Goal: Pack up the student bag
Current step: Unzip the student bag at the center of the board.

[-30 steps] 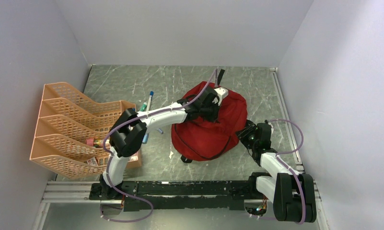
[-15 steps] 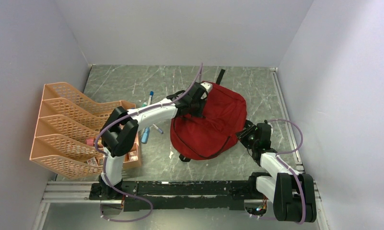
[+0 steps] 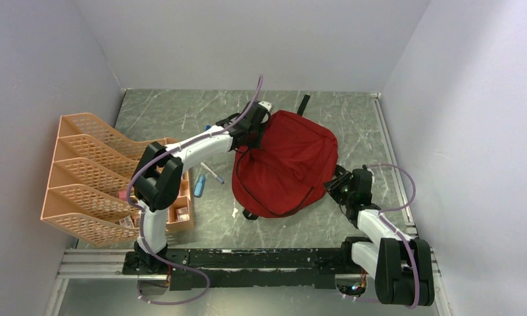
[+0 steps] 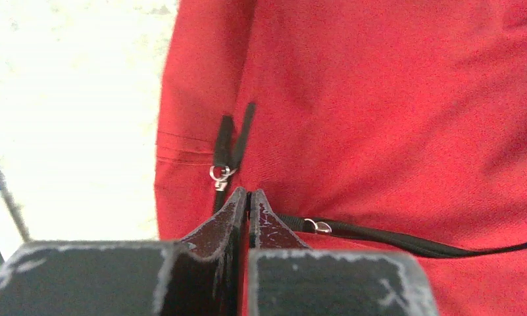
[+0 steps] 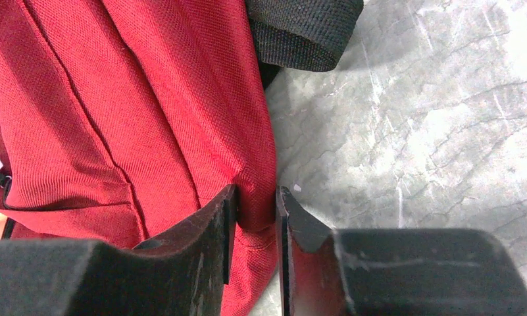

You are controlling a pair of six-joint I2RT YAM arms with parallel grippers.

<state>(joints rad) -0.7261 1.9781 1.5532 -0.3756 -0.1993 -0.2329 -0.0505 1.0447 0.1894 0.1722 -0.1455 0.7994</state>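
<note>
While the left gripper was closed and the right one partly open, the student bag (image 3: 290, 168) lay between them.
The left gripper (image 4: 249, 195) was clenched just beside the zipper pull (image 4: 219, 174), and the right gripper (image 5: 252, 204) pinched a fold of the bag. I think a sideways pull could slip this thin fold out. The bag's contents were hidden. The orange organiser (image 3: 83, 141), far to the left gripper's left, held small items.

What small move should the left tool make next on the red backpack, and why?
Probably draw the left tool slightly toward the ringed zipper slider: it is shut at the zipper line, the second slider sits just behind, and the right tool clamps a fold of the red backpack.
</note>
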